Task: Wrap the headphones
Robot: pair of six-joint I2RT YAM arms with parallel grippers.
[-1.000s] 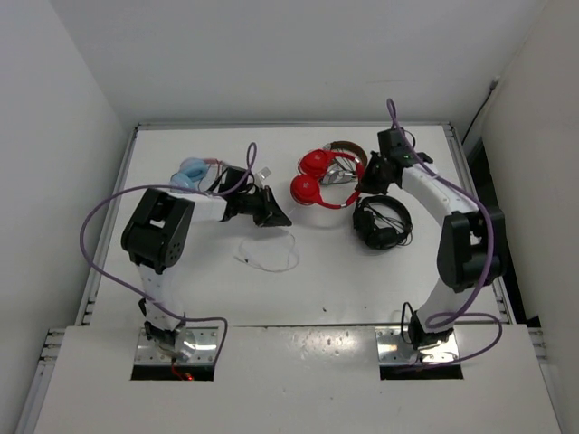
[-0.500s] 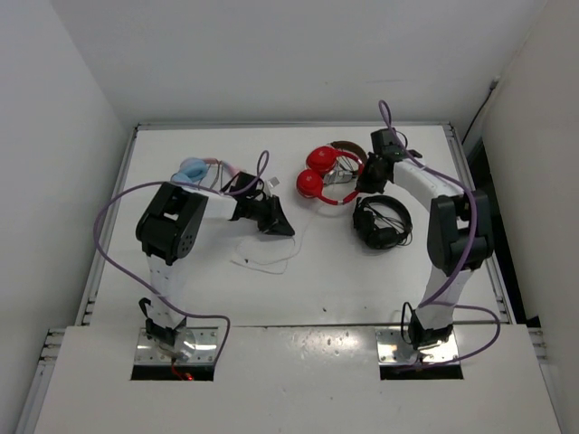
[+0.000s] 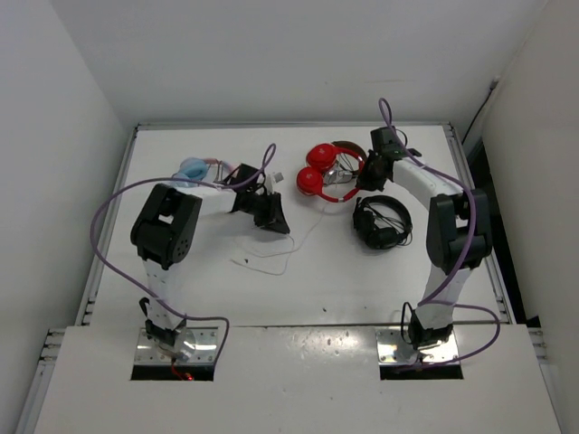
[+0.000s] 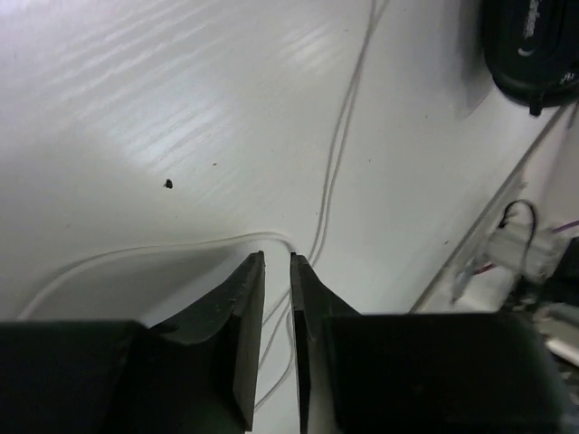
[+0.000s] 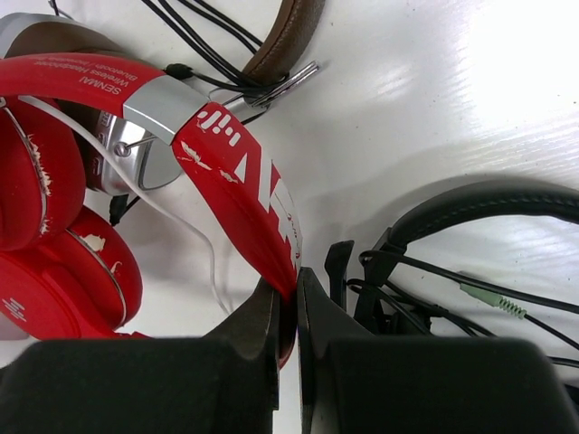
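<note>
Red headphones (image 5: 237, 172) sit clamped in the right gripper (image 5: 288, 287), lower centre; the left gripper (image 4: 277, 262), jaws barely parted, should catch the white cable (image 4: 337, 149) squarely before winding.

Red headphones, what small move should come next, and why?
Probably lower the left end effector and close it on the white cable. Its jaws stand slightly apart with nothing between them, and the cable lies loose on the table at its tips. The right end effector is shut on the headphones at the headband, steadying them for winding.
</note>
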